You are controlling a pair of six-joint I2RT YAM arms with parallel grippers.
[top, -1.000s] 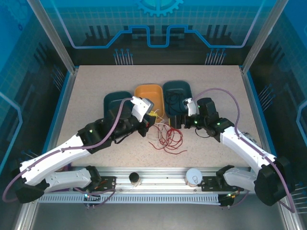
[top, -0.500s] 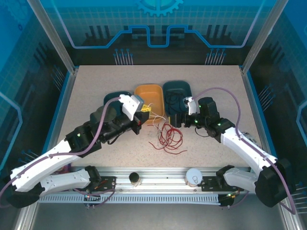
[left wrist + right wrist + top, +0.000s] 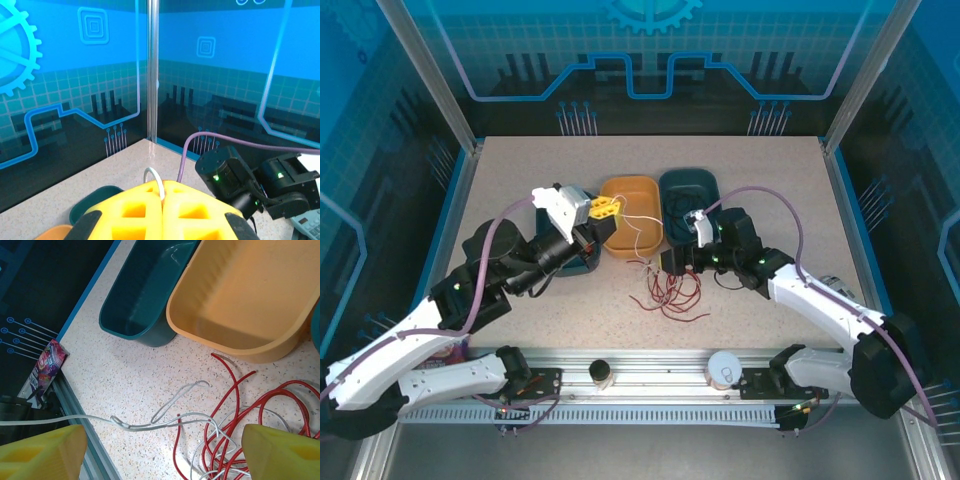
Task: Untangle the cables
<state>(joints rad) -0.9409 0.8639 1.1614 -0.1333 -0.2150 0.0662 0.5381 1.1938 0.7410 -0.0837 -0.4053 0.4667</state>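
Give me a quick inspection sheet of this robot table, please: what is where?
Surface: speckled tabletop carrying a teal bin, an orange bin and a second teal bin.
Job's things: red cables heaped with a whitish cable in front of the bins.
Clutter: colourful packet at the table edge.
Grippers: left jaws shut on the whitish cable, held high; right jaws open, low over the heap.
Cables: thick purple arm cables arching above the table.
Surroundings: blue printed panels, metal frame.
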